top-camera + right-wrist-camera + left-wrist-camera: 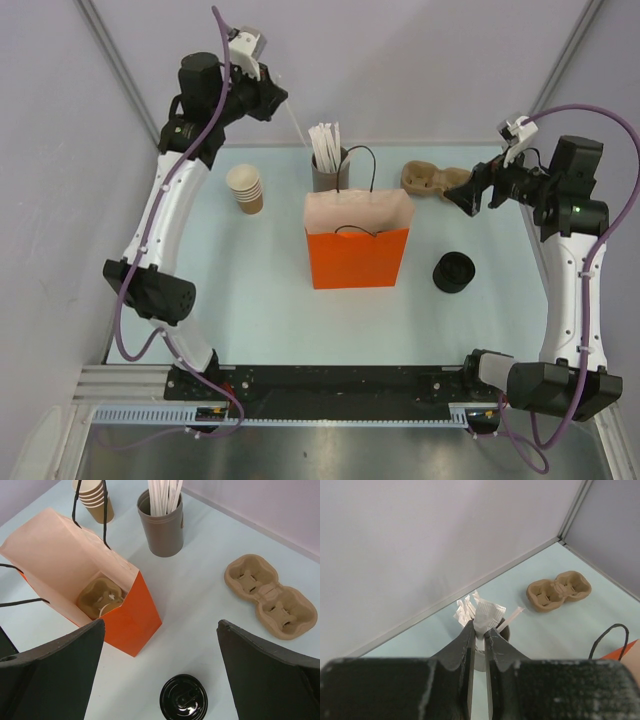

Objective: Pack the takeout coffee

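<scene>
White wrapped stick is pinched in left hand, behind the orange bag; right hand gapes empty; bag holds pulp carrier.

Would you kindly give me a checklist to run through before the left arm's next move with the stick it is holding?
1. Left gripper holding the white paper-wrapped stick: ok, pinched between shut jaws.
2. Stick's lower end clear of the grey cylindrical holder cup: cannot tell.
3. Orange paper bag upright, mouth open: ok.
4. Right gripper out of the way: ok, open, to the right of the bag.
5. Tan paper coffee cup inside the bag: cannot tell; only a brown pulp tray shows there.
</scene>
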Robot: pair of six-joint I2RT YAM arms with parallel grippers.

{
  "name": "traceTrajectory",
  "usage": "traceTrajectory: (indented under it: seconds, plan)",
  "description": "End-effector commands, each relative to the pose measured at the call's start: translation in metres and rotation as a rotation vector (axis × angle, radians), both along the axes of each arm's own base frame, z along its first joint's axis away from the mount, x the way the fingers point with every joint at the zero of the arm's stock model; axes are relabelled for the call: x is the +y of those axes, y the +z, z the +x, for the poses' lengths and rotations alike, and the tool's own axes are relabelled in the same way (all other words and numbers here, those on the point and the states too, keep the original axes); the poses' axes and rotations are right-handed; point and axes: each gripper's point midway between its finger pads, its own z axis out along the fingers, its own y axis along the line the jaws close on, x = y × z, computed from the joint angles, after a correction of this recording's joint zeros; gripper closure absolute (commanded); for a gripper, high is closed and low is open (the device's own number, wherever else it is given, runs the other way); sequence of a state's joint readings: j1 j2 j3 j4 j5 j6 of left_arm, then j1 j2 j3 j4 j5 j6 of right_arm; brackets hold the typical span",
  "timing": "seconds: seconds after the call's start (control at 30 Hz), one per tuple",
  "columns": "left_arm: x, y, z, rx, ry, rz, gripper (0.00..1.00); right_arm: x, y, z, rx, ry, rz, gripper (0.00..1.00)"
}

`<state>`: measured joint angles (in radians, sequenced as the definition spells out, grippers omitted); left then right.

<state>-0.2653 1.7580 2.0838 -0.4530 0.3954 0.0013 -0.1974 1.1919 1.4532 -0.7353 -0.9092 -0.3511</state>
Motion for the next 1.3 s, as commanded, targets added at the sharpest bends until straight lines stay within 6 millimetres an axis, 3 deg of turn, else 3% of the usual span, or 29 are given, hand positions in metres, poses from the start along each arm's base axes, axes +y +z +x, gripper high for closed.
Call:
traceTrajectory:
  seconds: [0.0,0.23,0.5,0.8,1.27]
  plan:
    - [0.007,0.052,-0.029,-0.109,-0.010,-0.026,0.85,0.005,0.008,-0.004,-0.046,0.016,-0.021,0.00]
    - [0.007,0.057,-0.049,-0.117,-0.045,-0.029,0.85,0.010,0.001,0.000,-0.037,0.017,-0.050,0.00]
    - [0.007,0.076,-0.080,-0.145,-0.090,-0.065,0.84,0.017,-0.004,0.003,-0.031,0.031,-0.074,0.00]
    - [0.001,0.067,-0.101,-0.123,-0.158,-0.077,0.84,0.024,-0.017,0.006,-0.006,0.041,-0.113,0.00]
    - [-0.008,0.068,-0.156,-0.164,-0.320,-0.089,0.84,0.025,-0.043,0.015,0.078,0.055,-0.112,0.00]
